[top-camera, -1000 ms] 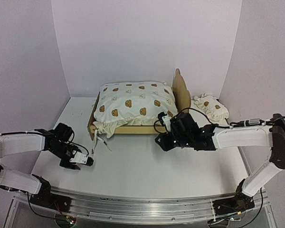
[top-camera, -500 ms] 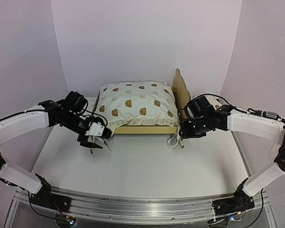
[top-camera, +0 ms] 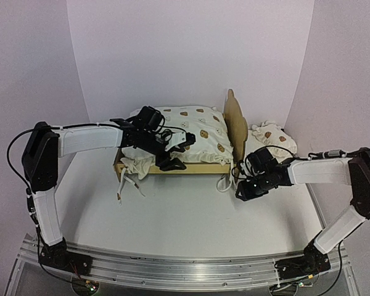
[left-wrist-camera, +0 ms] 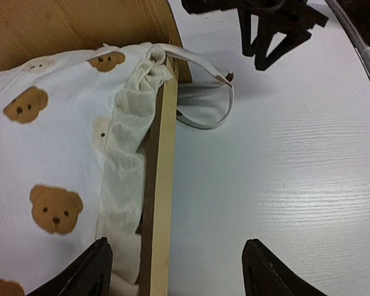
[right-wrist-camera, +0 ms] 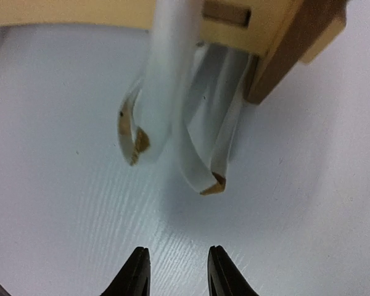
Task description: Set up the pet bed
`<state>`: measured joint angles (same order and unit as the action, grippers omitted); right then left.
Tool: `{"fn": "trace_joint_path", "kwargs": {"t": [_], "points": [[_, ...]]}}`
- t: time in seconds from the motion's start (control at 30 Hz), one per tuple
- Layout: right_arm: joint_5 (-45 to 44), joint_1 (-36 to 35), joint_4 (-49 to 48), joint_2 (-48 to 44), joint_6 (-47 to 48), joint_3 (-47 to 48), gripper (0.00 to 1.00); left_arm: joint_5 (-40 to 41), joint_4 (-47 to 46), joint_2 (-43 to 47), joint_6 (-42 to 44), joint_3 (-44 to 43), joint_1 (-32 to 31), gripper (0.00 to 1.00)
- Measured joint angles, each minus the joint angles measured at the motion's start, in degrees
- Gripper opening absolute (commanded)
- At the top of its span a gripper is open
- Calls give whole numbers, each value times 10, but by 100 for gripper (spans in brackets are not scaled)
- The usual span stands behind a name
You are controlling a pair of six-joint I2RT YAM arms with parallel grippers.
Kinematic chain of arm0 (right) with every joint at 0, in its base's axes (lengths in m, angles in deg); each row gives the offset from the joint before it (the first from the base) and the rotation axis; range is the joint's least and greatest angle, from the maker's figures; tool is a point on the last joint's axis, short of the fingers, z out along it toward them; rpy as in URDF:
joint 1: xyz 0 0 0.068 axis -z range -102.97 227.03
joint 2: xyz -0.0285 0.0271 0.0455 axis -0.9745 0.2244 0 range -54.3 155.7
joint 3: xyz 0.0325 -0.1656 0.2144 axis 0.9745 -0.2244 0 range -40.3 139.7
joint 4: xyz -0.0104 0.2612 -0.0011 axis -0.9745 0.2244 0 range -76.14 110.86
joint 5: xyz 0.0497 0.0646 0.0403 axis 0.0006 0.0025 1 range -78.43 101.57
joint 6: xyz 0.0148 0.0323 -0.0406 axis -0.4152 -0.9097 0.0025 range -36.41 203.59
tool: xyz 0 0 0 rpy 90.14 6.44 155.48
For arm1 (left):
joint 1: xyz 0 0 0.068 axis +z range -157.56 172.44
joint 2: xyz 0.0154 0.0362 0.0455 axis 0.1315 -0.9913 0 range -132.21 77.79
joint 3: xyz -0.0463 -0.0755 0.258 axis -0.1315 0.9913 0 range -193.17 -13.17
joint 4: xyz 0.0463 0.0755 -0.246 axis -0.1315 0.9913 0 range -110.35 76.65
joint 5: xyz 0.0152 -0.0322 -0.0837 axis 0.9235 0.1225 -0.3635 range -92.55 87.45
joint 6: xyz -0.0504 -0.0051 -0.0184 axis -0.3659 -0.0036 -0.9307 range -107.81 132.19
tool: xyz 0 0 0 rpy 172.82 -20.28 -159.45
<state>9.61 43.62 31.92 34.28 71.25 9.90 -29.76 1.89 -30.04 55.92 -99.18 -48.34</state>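
Observation:
The pet bed (top-camera: 191,167), a light-wood frame with a tall curved headboard (top-camera: 235,118), stands at the table's back with the large bear-print cushion (top-camera: 185,132) lying in it. My left gripper (top-camera: 174,161) is open and empty above the front rail (left-wrist-camera: 158,197), one finger over the cushion (left-wrist-camera: 43,142) and one over the table. My right gripper (top-camera: 241,191) is open and empty, low over the table just short of the cushion's tie strings (right-wrist-camera: 203,154) that hang at the headboard-end front corner (right-wrist-camera: 283,49). The grey felt base is hidden.
The small bear-print pillow (top-camera: 272,137) lies to the right of the headboard. More tie strings (top-camera: 126,185) trail on the table at the bed's left front corner. White walls close in the back and sides.
My left gripper has moved right from the bed's left corner to over the cushion's front edge. My right gripper has come down and nearer, from beside the headboard to the strings.

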Motion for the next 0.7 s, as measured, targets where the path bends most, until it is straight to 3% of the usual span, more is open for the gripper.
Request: {"fn": "trace_joint_path", "kwargs": {"t": [0.17,0.47,0.7], "points": [[21,10,-93,0,59,-89,36,-2,-32,-61,-57,-55,-31,69],[20,16,-217,35,80,-98,36,13,-75,-153,-108,-109,-58,70],[-4,22,-245,74,81,-97,8,70,-98,-210,-122,-181,-59,70]]}}
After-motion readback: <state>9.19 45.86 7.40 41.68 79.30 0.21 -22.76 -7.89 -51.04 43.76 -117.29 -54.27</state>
